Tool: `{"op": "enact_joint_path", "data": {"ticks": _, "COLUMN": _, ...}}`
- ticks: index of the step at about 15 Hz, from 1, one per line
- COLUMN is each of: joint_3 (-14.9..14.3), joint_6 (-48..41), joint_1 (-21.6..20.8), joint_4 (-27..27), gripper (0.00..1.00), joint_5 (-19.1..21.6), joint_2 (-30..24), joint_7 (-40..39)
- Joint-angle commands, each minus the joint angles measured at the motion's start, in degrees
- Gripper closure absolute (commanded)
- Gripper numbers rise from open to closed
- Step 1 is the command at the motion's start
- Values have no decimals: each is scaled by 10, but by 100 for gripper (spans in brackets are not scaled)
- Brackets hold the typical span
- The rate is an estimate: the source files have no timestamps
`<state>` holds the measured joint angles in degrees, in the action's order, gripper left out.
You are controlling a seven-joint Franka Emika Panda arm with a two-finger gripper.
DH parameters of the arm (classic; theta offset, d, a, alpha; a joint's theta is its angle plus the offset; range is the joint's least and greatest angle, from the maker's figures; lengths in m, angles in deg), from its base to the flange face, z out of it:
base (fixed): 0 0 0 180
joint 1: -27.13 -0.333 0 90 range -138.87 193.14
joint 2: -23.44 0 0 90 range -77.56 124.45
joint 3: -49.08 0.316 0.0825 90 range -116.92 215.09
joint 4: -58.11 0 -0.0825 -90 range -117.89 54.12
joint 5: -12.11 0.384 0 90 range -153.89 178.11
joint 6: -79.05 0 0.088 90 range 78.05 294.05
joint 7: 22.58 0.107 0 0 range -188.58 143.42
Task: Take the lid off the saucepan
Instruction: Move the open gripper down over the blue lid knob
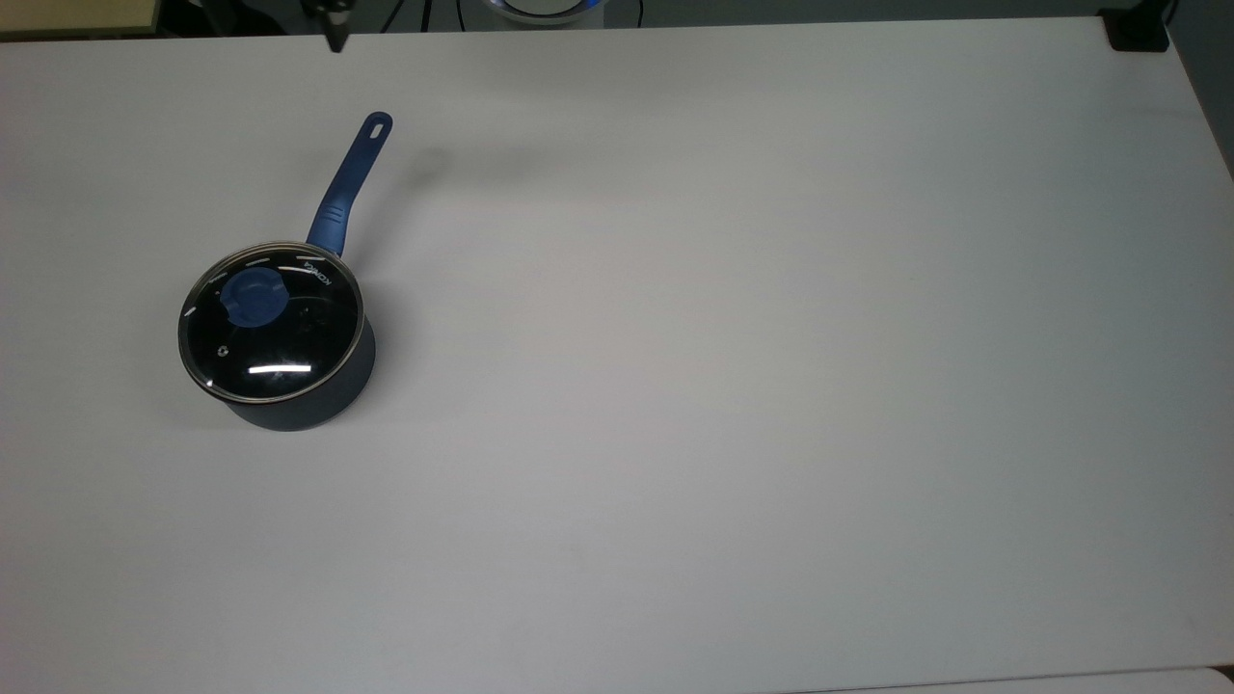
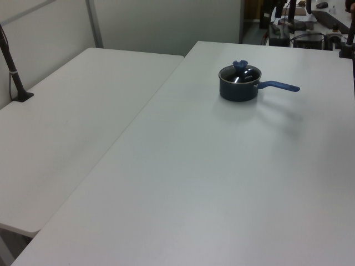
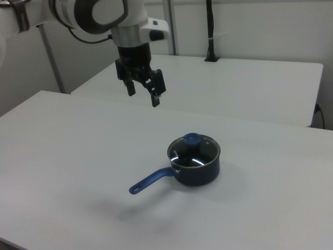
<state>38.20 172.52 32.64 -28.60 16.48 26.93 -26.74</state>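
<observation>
Fingers [image 3: 142, 92] spread apart, holding nothing, pointing down, hanging in the air well above the tabletop [image 3: 62, 156]. In the right view they sit up and to the right view's left of the saucepan [image 3: 196, 165], clear of it, no contact. In the top view one dark fingertip pokes in at the tabletop's far edge, just beyond the end of the saucepan handle [image 1: 349, 181].

Lid [image 1: 272, 322] on the saucepan, seated flat on its rim, metal rim all round. Blue knob [image 1: 253, 296] at the lid's middle, upright; small vent hole visible in the glass near the lid's edge in the top view. Some white print on the glass near the handle side; too small to read reliably.

Saucepan stands upright on the tabletop, in the half toward the top view's left, nearer the far edge than the near edge. Handle runs from the pot toward the far edge, tilted slightly to the top view's right, hole at its free end. In the left view the saucepan [image 2: 239, 87] sits toward the far end of the tabletop with the handle pointing to the left view's right; in the right view the handle points to the right view's lower left.

Faint shadow on the tabletop just beside the handle's end. Second white table [image 2: 61, 122] butts against this one along the left view's left.
</observation>
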Motion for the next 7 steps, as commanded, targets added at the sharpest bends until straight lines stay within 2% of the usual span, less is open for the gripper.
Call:
{"op": "enact_joint_path", "data": {"ticks": 1, "joint_3": -4, "joint_6": 57, "joint_1": 33, "joint_4": -1, "gripper": 0, "joint_5": 41, "joint_2": 10, "joint_7": 12}}
{"op": "enact_joint_path", "data": {"ticks": 4, "joint_3": -3, "joint_6": 107, "joint_1": 52, "joint_4": 0, "gripper": 0, "joint_5": 40, "joint_2": 35, "joint_7": 56}}
{"op": "enact_joint_path", "data": {"ticks": 7, "joint_3": -3, "joint_6": 144, "joint_1": 53, "joint_4": -1, "gripper": 0, "joint_5": 35, "joint_2": 50, "joint_7": 95}}
